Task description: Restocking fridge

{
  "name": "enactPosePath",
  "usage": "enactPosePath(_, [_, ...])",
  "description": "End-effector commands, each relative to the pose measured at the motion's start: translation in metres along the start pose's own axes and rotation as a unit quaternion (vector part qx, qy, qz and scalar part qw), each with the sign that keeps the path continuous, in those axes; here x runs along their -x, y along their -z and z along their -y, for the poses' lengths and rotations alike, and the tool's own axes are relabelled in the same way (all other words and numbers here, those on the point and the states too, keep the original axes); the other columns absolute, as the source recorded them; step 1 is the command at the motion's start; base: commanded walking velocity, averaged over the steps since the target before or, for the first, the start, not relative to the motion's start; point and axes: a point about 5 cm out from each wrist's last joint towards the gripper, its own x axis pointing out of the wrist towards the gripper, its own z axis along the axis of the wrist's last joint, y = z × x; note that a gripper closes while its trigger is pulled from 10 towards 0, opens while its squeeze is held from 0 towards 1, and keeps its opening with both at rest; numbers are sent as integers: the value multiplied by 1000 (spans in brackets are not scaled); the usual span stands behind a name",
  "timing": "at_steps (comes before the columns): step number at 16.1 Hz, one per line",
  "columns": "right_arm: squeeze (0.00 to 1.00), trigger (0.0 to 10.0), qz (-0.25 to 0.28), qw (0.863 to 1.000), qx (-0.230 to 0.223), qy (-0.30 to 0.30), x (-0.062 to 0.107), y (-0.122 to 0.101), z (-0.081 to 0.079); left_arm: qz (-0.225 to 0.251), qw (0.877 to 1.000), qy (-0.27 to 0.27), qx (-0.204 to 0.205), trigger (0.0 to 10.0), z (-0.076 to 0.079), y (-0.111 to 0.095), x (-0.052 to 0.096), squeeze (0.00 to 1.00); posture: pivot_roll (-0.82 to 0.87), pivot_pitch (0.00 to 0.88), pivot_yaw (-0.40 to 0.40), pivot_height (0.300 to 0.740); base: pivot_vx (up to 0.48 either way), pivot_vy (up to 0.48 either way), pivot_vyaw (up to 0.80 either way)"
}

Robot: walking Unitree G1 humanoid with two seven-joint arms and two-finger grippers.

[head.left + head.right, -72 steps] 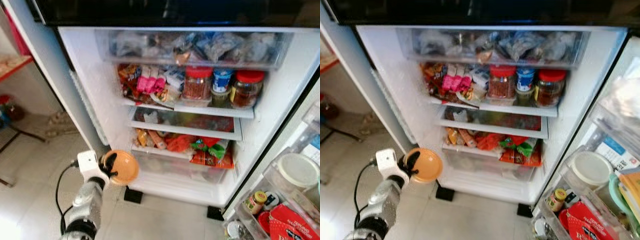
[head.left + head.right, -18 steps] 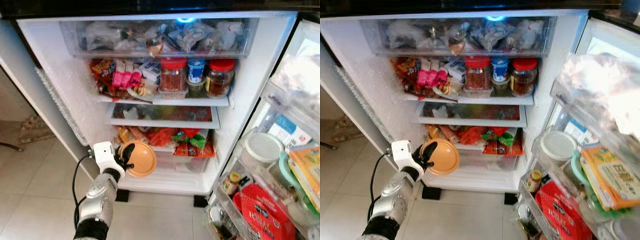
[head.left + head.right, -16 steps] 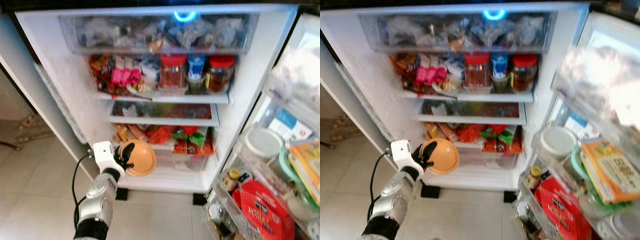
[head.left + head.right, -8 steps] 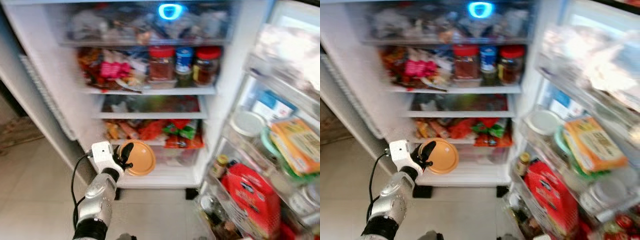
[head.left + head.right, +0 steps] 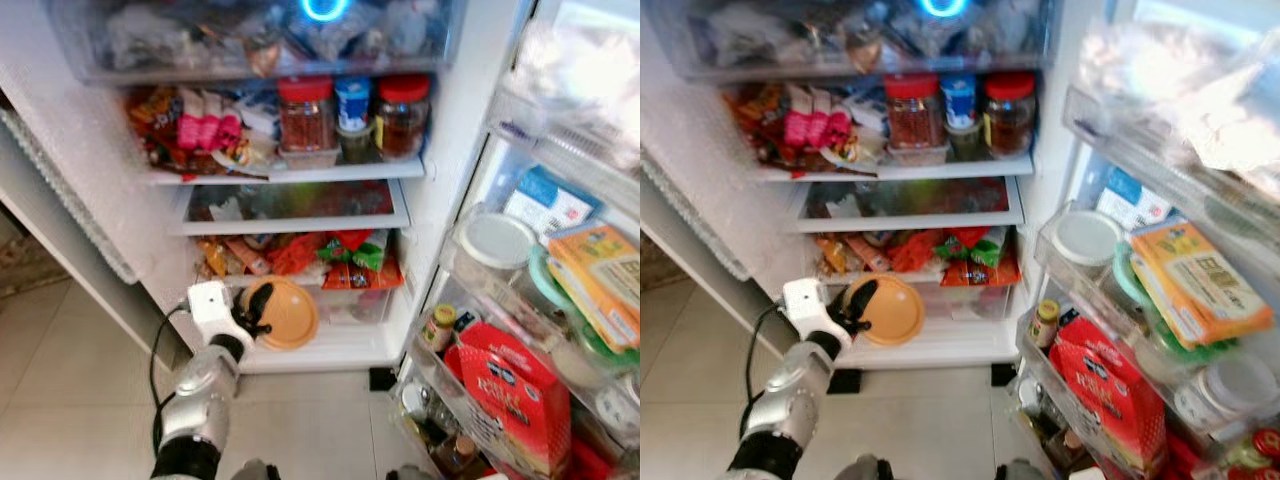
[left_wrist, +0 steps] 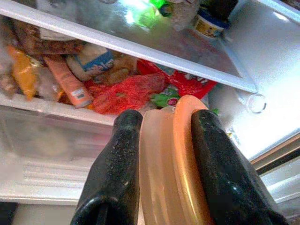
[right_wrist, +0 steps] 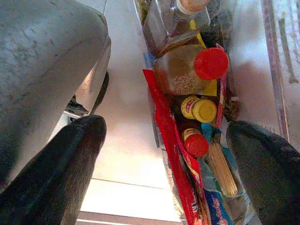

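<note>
Carrying the orange container (image 5: 283, 313), squeezed tight in the left gripper (image 6: 161, 140), toward the fridge (image 5: 455, 120); next needs a free shelf spot.

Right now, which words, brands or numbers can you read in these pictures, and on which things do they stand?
Only "Anchor", on the blue packet in the door rack, can be read with certainty.
Orange box in the door rack: dark print, too blurred.
Red package in the door: white lettering, too blurred.
Blue and white carton: print too small.
Snack packets on the shelf: logos illegible.
Orange-lidded container, held by the left gripper: no text.
</note>
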Motion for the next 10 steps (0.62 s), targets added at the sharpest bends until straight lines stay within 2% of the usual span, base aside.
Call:
enactPosePath(1, [0,10000,-2,999,2,-34,-1,-1,-21,5,1000,2,4,10000,-1,-5,-1,0,-102,84,65,657,0,0,0])
enactPosePath(3, [0,10000,0,999,2,-37,-1,-1,-22,4,1000,3,23,10000,-1,-5,-1,0,-101,83,64,657,0,0,0])
enactPosePath(10, [0,10000,1,999,8,-44,-1,-1,-23,4,999,-3,39,10000,-3,-5,-2,0,-103,81,62,657,0,0,0])
